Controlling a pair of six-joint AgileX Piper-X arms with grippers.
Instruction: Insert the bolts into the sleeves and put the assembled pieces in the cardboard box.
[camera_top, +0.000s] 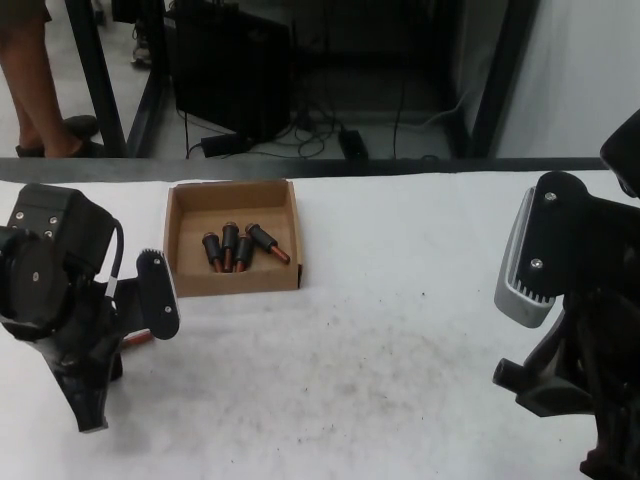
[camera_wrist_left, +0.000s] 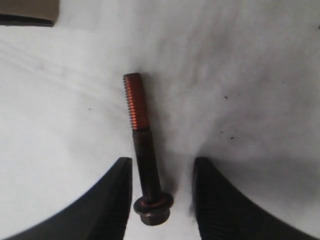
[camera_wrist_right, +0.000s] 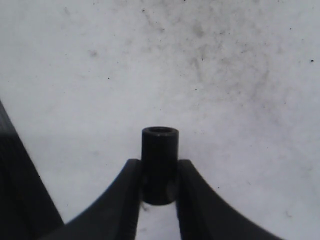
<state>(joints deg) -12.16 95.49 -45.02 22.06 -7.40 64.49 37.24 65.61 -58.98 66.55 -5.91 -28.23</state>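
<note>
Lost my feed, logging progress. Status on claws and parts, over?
Left claw open, straddling the bolt on the bench. Right claw shut on the sleeve. Four assembled pieces in the cardboard box.

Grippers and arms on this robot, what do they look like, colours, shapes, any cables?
The left gripper and right gripper each have two black, curved, tapering fingers with finely ribbed inner faces. In the high view the left arm is black with small silver screws and a thin black cable; the right arm is black too, with a pale grey ribbed cover.
</note>
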